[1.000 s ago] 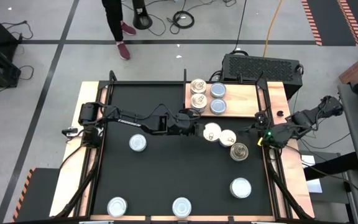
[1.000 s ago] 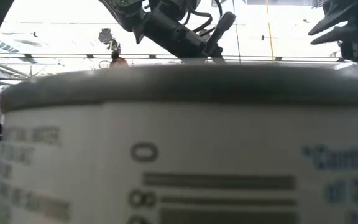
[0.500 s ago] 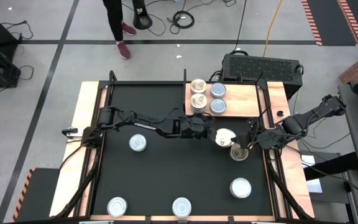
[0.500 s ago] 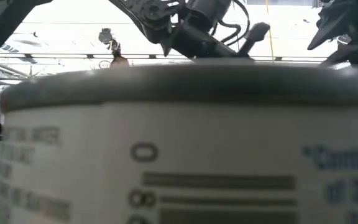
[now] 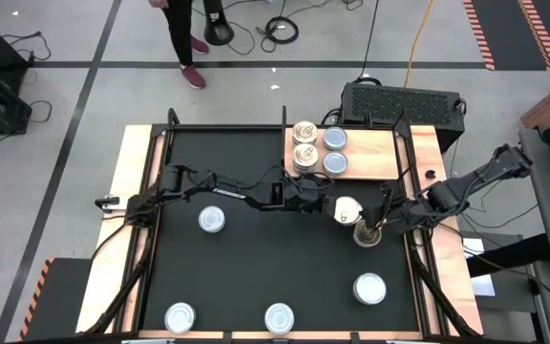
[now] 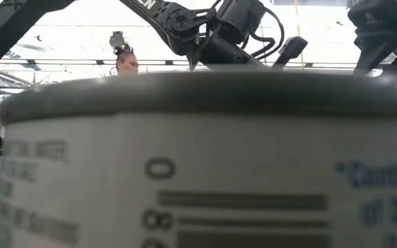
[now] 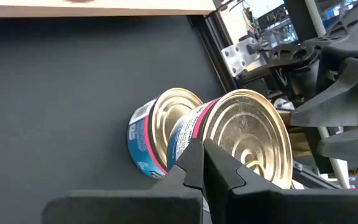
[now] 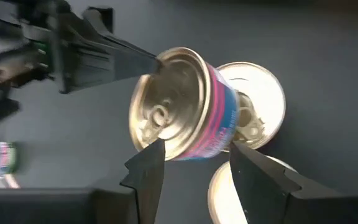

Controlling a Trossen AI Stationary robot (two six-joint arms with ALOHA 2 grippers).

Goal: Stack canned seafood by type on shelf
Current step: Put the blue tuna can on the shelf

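My left gripper [image 5: 330, 205] reaches across the table's middle and is shut on a tin with a gold end and a pink-and-blue label [image 7: 247, 134], seen again as the held tin [image 8: 173, 106]. My right gripper [image 8: 194, 149] is open, with one finger on each side of that tin; I cannot tell whether it touches it. It hovers by a gold-tan tin [image 5: 366, 233]. White-topped tins [image 8: 257, 102] stand on the table under the held tin. The shelf [image 5: 370, 153] carries several tins, among them one [image 5: 304, 131] and another [image 5: 335, 162]. My left gripper pinches the held tin by the rim of its gold end [image 7: 202, 134] between its two shut fingers [image 8: 129, 62]. The fingers come nearly level from the table's left. The tin is tipped on its side above the white-topped tins.
Single tins stand on the black mat, one at the left [image 5: 212, 221], two along the near edge [image 5: 179, 316] [image 5: 279, 317] and one at the right [image 5: 370, 288]. A black ventilated box [image 5: 404, 100] sits behind the shelf. One tin close to the low camera [image 6: 198, 172] fills that view. A person [image 5: 175, 29] stands beyond the table.
My left gripper has moved toward the table's right, into the cluster of tins, and one tin there now stands tipped up on its side in its fingers. My right gripper has moved left and toward the near edge, closing in on the held tin.
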